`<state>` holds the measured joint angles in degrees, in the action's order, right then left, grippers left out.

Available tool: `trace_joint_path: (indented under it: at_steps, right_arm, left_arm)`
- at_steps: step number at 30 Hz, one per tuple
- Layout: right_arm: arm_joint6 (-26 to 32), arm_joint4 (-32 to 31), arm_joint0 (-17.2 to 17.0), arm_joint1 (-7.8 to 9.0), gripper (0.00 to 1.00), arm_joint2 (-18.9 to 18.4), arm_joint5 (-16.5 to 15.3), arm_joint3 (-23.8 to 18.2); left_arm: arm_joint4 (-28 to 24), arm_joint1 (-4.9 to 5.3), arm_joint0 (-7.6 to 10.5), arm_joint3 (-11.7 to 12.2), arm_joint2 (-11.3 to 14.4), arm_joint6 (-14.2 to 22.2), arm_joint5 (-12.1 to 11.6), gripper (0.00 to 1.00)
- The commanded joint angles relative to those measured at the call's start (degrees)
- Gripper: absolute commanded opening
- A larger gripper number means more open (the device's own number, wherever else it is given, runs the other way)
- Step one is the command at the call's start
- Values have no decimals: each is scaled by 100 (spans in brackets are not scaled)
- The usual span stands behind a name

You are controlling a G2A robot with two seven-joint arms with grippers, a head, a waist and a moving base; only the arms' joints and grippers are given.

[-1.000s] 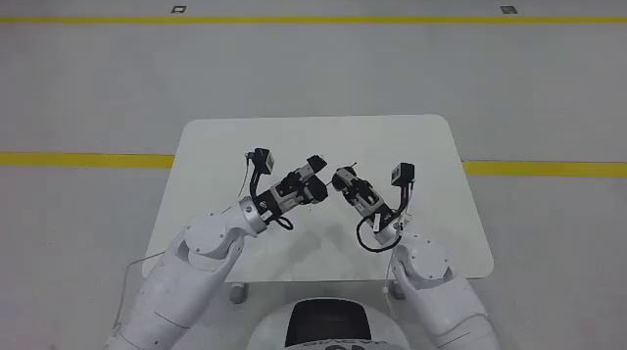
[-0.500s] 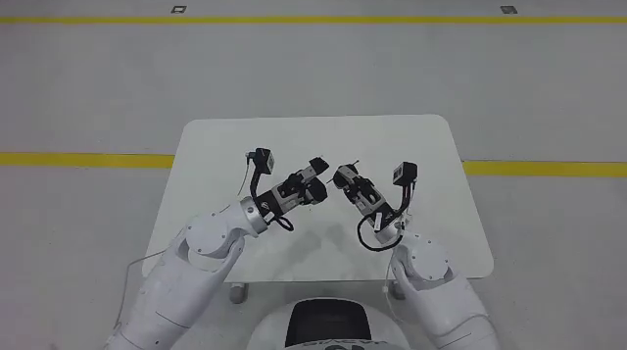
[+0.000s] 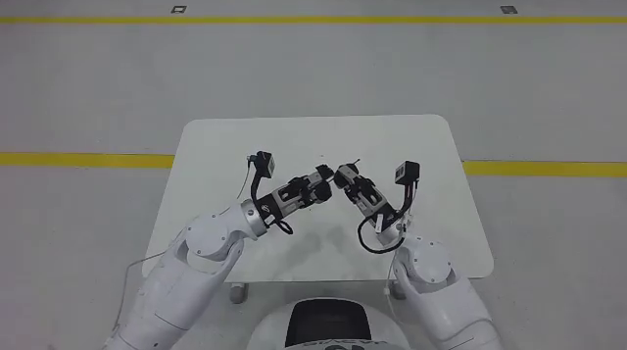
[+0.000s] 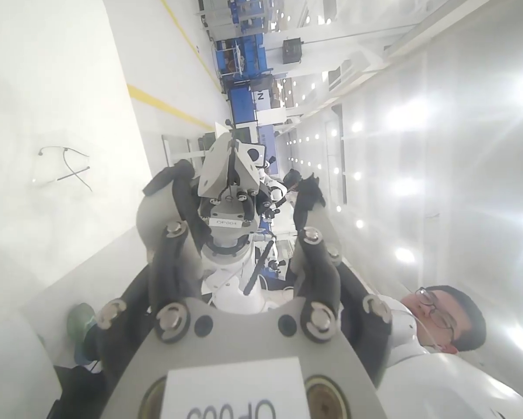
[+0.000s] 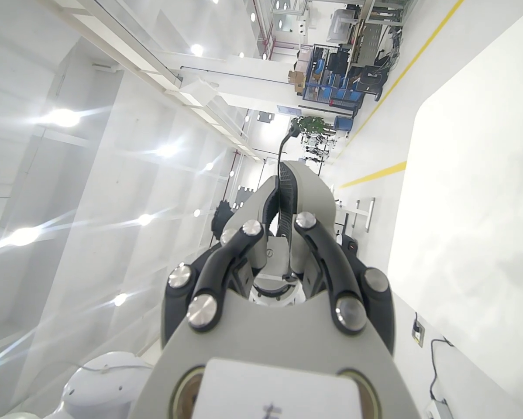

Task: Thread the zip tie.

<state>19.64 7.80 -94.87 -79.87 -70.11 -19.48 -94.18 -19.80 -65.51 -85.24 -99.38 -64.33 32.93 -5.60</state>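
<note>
Left wrist view has the left gripper spread wide and holding nothing, its two fingers straddling the tips of the right gripper. The right gripper is clamped tight on the zip tie, whose thin, curved end pokes out past its tips. A few loose ties lie well apart from the right gripper, down on the table.

The likely trouble is the close fit. If the left gripper shuts where it is, it may pinch the right gripper's tips rather than the zip tie. The protruding end is bent and springy, so it could flick aside or buckle instead of feeding through. I cannot tell where the tie's head sits.

Against the frame a second ago, the left gripper is nearer the right gripper, and the gap between them has all but gone. The right gripper has barely shifted.
</note>
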Motion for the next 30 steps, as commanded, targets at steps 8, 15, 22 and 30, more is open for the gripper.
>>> trace_joint_path:
  at_steps: [8, 15, 22, 30]
  right_arm:
    - [-145, -190, -37, 7, 0, 7, 0, -42]
    - [-185, -223, -57, 8, 0, 38, 0, -69]
    - [-220, -240, -67, 10, 0, 58, 0, -86]
    - [-222, -244, -110, 19, 0, 53, 0, -144]
  left_arm:
    - [-17, 18, 5, -15, 32, -16, 27, 31]
    - [-17, 29, 12, -17, 72, -35, 48, 18]
    - [-19, 42, 17, -13, 105, -47, 62, 13]
    - [-32, 53, 24, -7, 144, -67, 72, 16]
